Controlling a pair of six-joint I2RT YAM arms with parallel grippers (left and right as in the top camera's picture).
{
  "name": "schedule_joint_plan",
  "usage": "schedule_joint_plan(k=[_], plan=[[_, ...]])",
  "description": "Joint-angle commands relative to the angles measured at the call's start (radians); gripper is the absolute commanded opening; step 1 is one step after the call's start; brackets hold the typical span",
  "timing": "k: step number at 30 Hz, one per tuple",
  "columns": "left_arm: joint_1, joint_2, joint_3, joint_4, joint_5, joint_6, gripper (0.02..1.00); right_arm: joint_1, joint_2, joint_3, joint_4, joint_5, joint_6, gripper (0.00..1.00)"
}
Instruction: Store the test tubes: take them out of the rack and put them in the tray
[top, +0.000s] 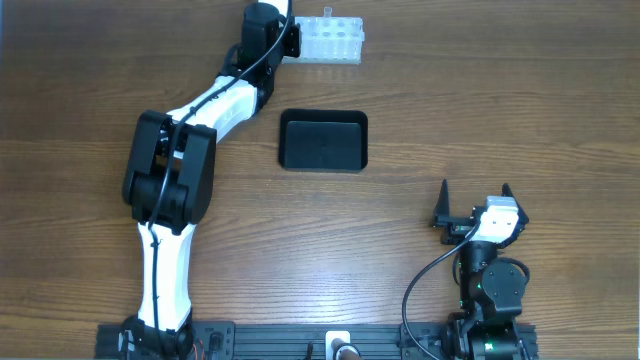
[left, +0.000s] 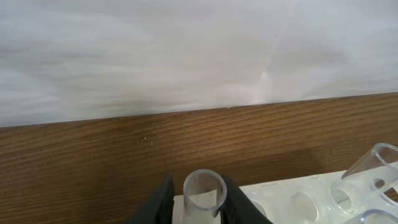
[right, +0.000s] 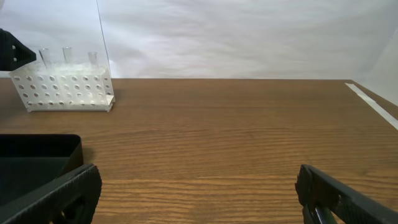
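Note:
At the table's far edge stands a white perforated rack (top: 335, 40) holding clear test tubes. My left gripper (top: 295, 40) is at the rack's left end. In the left wrist view its fingers (left: 163, 202) are closing around one upright test tube (left: 204, 190) above the rack (left: 298, 199), and another tube (left: 373, 165) leans nearby. The black tray (top: 323, 140) lies in the middle of the table with nothing in it. My right gripper (top: 474, 195) rests open near its base. From there I see the rack (right: 62, 90), its tubes (right: 66, 55) and the tray's corner (right: 37, 155).
Bare wooden tabletop surrounds the tray and stretches between it and the right arm. A white wall rises right behind the rack. A pale strip (right: 373, 102) marks the table's right edge.

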Motion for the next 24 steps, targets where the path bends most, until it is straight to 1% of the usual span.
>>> schedule_joint_plan(k=[1, 4, 24], plan=[[-0.001, 0.019, 0.023, 0.014, -0.003, 0.004, 0.229, -0.008, -0.009, -0.007, -0.002, -0.008, 0.002, 0.991], [-0.001, 0.019, 0.023, 0.014, -0.003, 0.004, 0.18, -0.008, -0.009, -0.007, -0.002, -0.008, 0.002, 0.993], [-0.001, 0.014, 0.023, 0.037, -0.003, 0.005, 0.119, -0.008, -0.009, -0.007, -0.002, -0.008, 0.002, 0.991]])
